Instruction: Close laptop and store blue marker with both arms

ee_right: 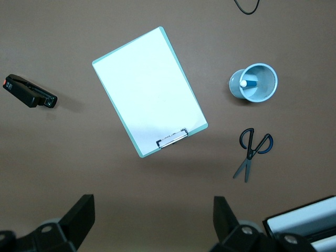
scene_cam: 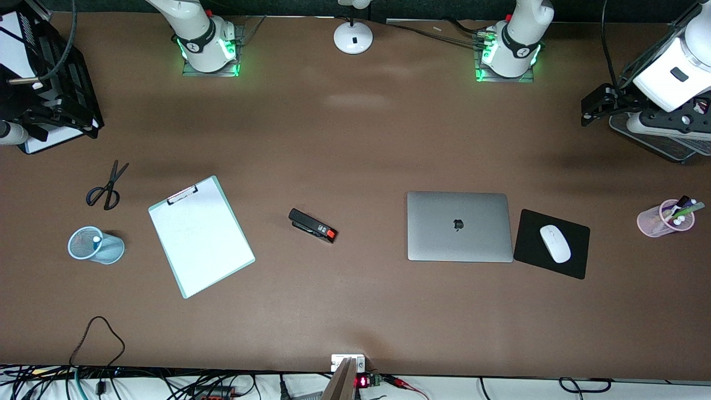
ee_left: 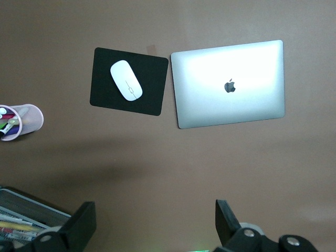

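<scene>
The laptop (scene_cam: pixel 459 226) lies shut and flat on the table (scene_cam: pixel 355 139), a thin rectangle of matte silver metal with rounded corners and a dark apple logo on its lid, toward the left arm's end. Just beside it sits a black mouse pad (scene_cam: pixel 572 253) bearing a smooth white oval mouse (scene_cam: pixel 555 243); nearer that end stands a pink mesh cup (scene_cam: pixel 661 219) of pens. The blue marker (ee_right: pixel 248 83), white-tipped, stands inside a pale blue mesh cup (scene_cam: pixel 94 245) toward the right arm's end, near black-handled scissors (scene_cam: pixel 106 188), a white clipboard (scene_cam: pixel 201 235) edged in mint, and a black stapler (scene_cam: pixel 312 225) with an orange tip. The table is plain brown and matte. The left gripper (ee_left: pixel 155 223) hangs over bare table, fingers wide apart, holding nothing; the right gripper (ee_right: pixel 154 220) likewise gapes empty.
</scene>
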Controlling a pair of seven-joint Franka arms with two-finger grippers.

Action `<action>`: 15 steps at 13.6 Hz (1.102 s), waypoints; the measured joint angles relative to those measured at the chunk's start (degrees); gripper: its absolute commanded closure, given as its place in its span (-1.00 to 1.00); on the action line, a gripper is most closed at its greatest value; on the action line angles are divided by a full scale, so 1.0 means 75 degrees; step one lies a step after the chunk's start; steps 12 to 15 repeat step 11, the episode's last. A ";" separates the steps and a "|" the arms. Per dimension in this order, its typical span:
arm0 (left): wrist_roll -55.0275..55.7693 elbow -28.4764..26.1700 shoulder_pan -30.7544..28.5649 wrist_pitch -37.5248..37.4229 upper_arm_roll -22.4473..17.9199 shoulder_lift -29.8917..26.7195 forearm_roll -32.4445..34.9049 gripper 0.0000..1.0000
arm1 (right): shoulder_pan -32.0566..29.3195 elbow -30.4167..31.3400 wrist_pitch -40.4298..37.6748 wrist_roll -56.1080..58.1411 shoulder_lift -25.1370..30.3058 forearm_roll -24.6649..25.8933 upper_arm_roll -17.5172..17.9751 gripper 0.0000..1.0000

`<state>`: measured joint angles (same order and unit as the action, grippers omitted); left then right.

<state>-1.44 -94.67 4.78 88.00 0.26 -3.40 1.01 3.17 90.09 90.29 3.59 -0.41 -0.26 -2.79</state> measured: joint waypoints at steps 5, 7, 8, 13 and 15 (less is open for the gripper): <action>0.0000 0.0000 0.0000 0.0000 0.0000 0.0010 0.0000 -1.00 | -0.0041 -0.0003 -0.0088 0.0010 0.0033 0.0000 -0.0029 -1.00; 0.0000 0.0000 0.0000 0.0000 0.0000 0.0018 0.0000 -1.00 | -0.0042 -0.0003 -0.0199 0.0010 0.0033 0.0000 -0.0029 -1.00; 0.0000 0.0000 0.0000 0.0000 0.0000 0.0025 0.0000 -1.00 | -0.0042 -0.0003 -0.0248 0.0010 0.0033 0.0000 -0.0029 -1.00; 0.0000 0.0000 0.0000 0.0000 0.0000 0.0031 0.0000 -1.00 | -0.0060 -0.0003 -0.0270 0.0012 0.0033 0.0000 -0.0047 -1.00; 0.0000 0.0000 0.0000 0.0000 0.0000 0.0031 0.0000 -1.00 | -0.0060 -0.0003 -0.0270 0.0012 0.0033 0.0000 -0.0047 -1.00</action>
